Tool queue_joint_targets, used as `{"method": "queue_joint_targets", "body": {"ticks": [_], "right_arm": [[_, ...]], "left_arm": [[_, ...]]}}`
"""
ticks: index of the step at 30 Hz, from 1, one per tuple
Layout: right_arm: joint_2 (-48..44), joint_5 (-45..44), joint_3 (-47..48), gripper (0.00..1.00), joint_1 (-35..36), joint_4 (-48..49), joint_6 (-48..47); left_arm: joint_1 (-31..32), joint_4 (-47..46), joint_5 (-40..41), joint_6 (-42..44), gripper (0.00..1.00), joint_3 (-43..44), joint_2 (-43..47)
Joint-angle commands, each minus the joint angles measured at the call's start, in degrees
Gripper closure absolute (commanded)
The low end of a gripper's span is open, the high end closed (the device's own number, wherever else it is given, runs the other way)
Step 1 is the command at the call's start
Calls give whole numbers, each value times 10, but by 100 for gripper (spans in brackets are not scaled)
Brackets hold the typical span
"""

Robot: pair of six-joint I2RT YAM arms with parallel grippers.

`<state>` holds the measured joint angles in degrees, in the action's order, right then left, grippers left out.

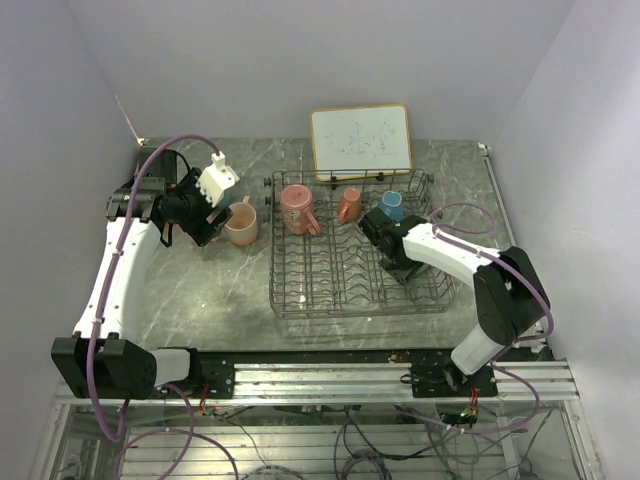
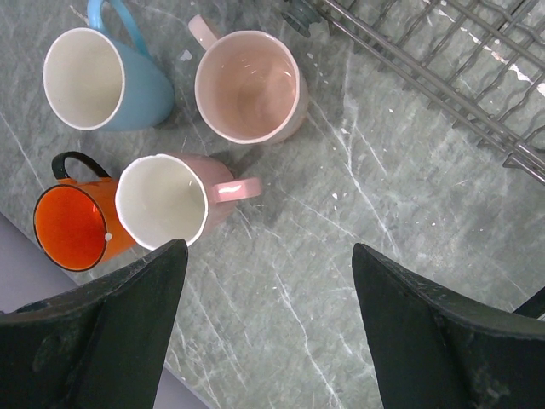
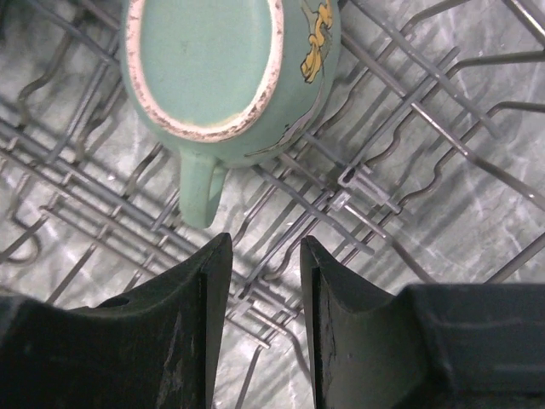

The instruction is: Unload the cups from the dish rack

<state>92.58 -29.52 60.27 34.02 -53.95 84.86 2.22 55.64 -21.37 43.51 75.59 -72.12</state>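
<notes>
Four cups point(image 2: 162, 211) stand on the table point(image 2: 341, 213) beneath the left gripper point(image 2: 268, 256), its jaws wide apart, empty. A teal cup point(image 3: 204, 51) sits inverted in the dish rack point(image 3: 409, 102) before the right gripper point(image 3: 264, 247), jaws slightly apart. Rigid, glossy, breakable ceramic, probably best pinched by its handle point(image 3: 200, 183)

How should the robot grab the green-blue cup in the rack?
Probably by its handle. The teal cup sits among the dish rack wires with the handle sticking out toward the right gripper. Coming straight in from that side would let the narrow-set fingers close across it.
</notes>
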Motion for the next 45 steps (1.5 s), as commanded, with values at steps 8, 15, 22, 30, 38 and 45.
{"method": "queue_joint_targets", "body": {"ticks": [8, 15, 22, 30, 38, 45], "right_arm": [[40, -63, 59, 58, 7, -21, -78], [10, -38, 76, 57, 17, -33, -47], [55, -16, 111, 55, 1, -63, 34], [78, -15, 124, 55, -8, -60, 71], [65, -25, 73, 55, -20, -51, 75], [60, -27, 56, 55, -25, -51, 75]], "left_arm": [[-5, 10, -18, 3, 12, 23, 5], [-6, 31, -33, 13, 12, 38, 6], [-6, 27, -30, 12, 12, 32, 6], [-6, 27, -27, 25, 11, 24, 9], [-6, 32, -31, 32, 11, 20, 10], [-6, 41, -38, 35, 11, 26, 10]]}}
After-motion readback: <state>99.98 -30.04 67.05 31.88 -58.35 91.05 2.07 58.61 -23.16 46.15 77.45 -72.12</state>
